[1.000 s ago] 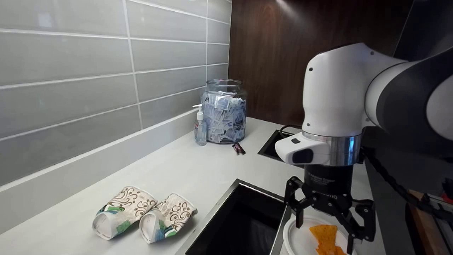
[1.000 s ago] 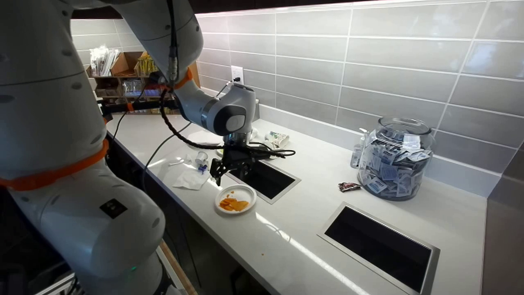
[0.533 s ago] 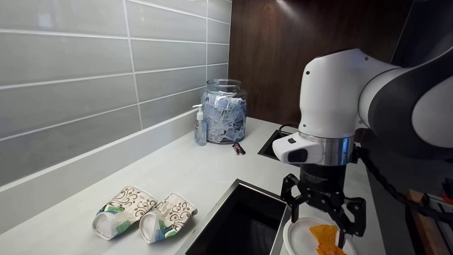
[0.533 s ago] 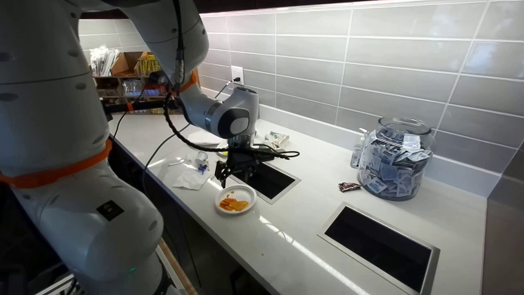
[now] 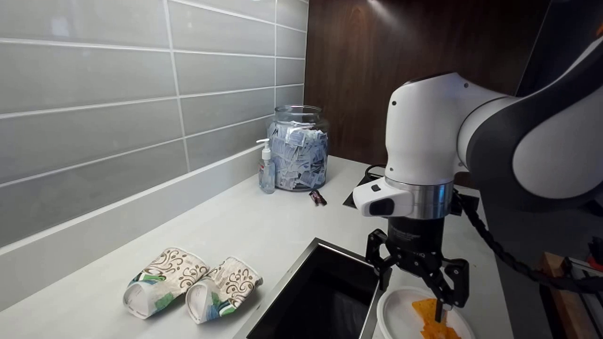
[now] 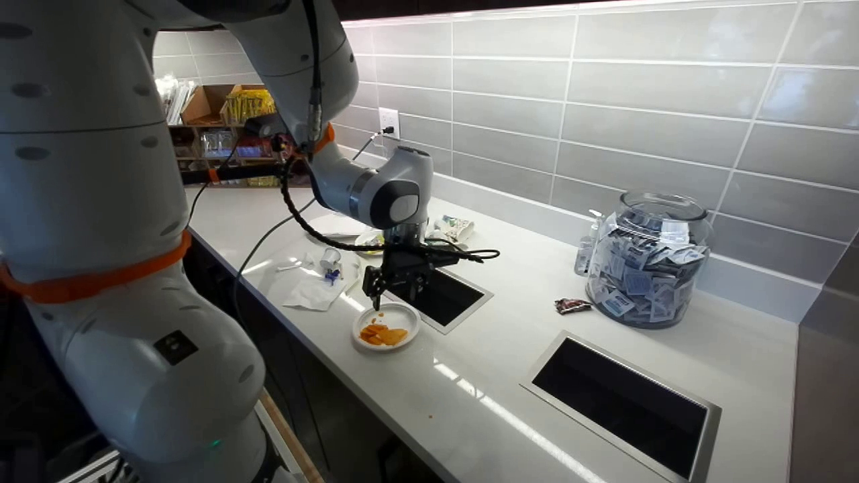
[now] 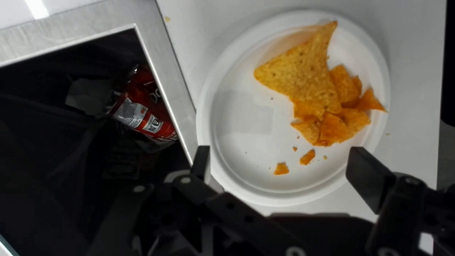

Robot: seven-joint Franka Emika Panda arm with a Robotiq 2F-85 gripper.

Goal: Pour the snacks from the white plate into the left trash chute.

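We see the snacks [image 7: 305, 76], orange chips, heaped off-centre on the plate [image 7: 263, 145], one large triangular piece over smaller broken ones, a few bits apart. The plate is white and round, flat on the counter [image 7: 202, 32]; from above, we see its edge overlap the metal rim of the left chute [image 7: 170, 78], a dark rectangular opening.

In an exterior view: plate [image 5: 400, 316] and chips [image 5: 423, 308], cut off by the lower edge. In the wrist view: hole [image 7: 165, 67] beside the plate, cut off at left, interior largely too dark to read; red bag [image 7: 156, 113], partly under the hole's rim, lettering cut short; gripper [image 7: 280, 155], fingers blurred. In an exterior view: pump bottle [image 6: 583, 257], partly behind the jar [image 6: 647, 268]; wrapper [image 6: 572, 306], print too small to read.
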